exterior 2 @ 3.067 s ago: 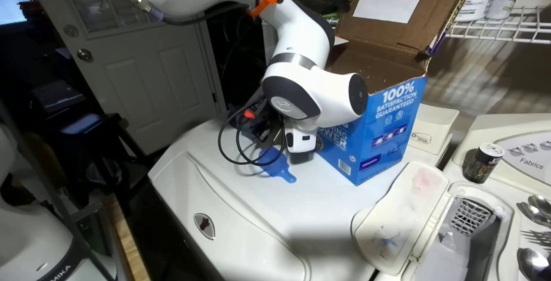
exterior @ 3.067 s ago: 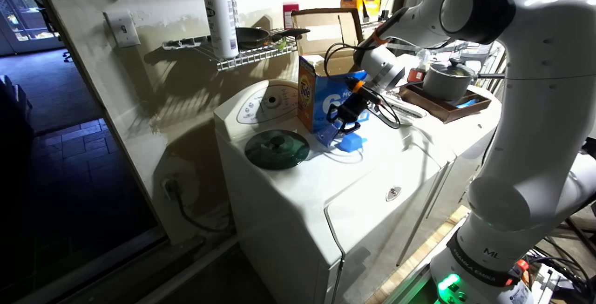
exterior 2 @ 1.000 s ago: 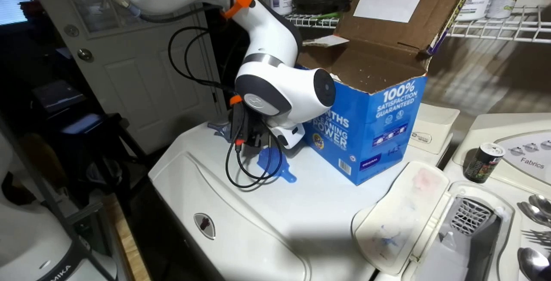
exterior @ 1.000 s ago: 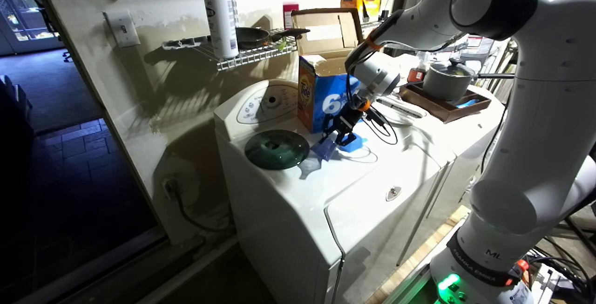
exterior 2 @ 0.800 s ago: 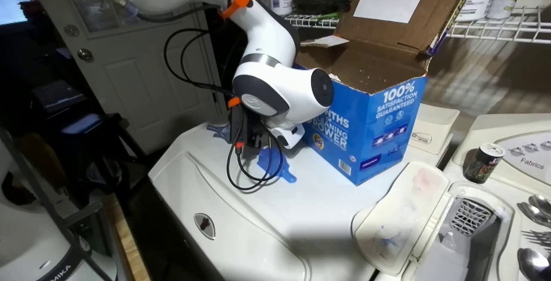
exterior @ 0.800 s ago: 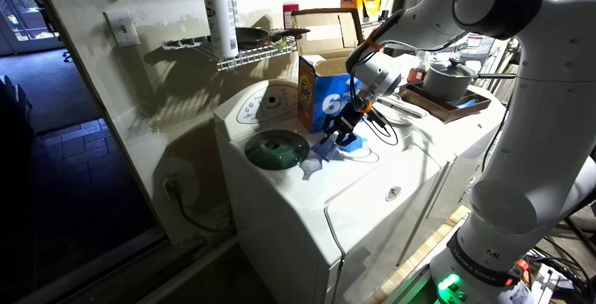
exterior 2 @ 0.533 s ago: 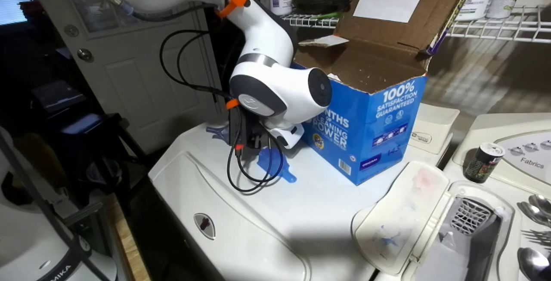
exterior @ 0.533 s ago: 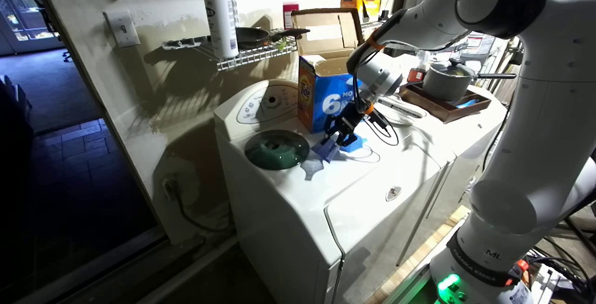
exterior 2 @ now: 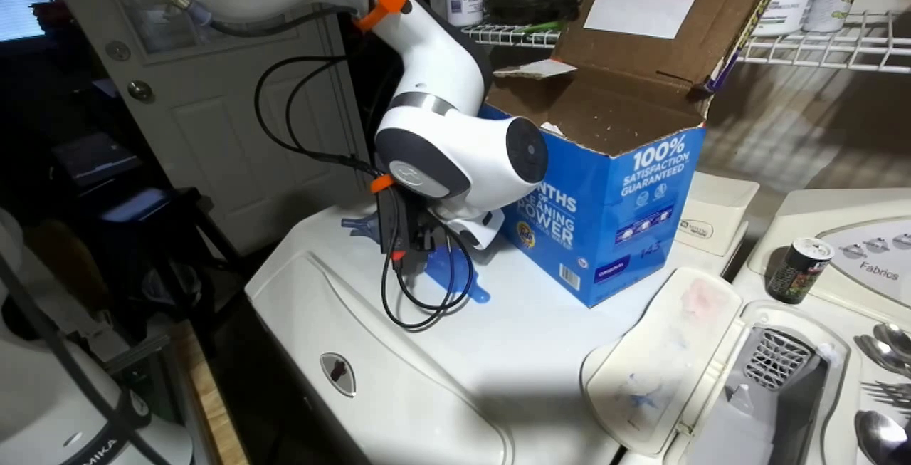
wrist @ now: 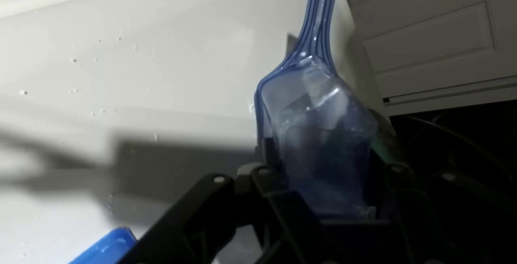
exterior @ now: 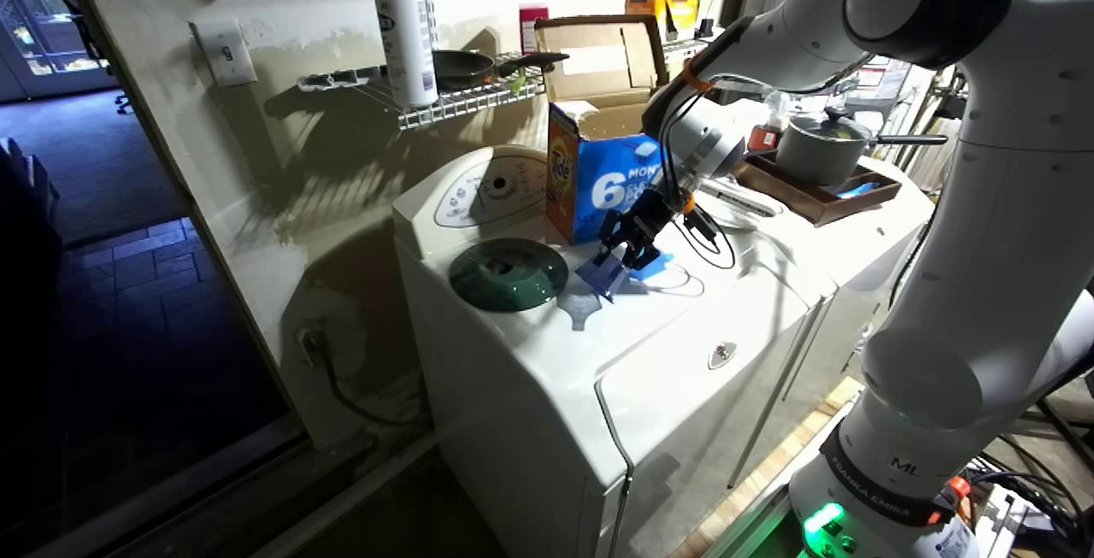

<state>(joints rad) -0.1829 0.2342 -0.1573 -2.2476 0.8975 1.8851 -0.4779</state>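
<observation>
Your end effector is clamped on the translucent blue scoop, over the washer, near the Tide box. Handle points away from the box; opaque blue piece lies near it.

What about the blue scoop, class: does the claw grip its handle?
No: in the wrist view, the claw holds the blue scoop by its cup, the handle jutting out free.

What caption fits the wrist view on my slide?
Gripper holding a translucent blue scoop over a speckled white surface, brighter blue object at lower left.
</observation>
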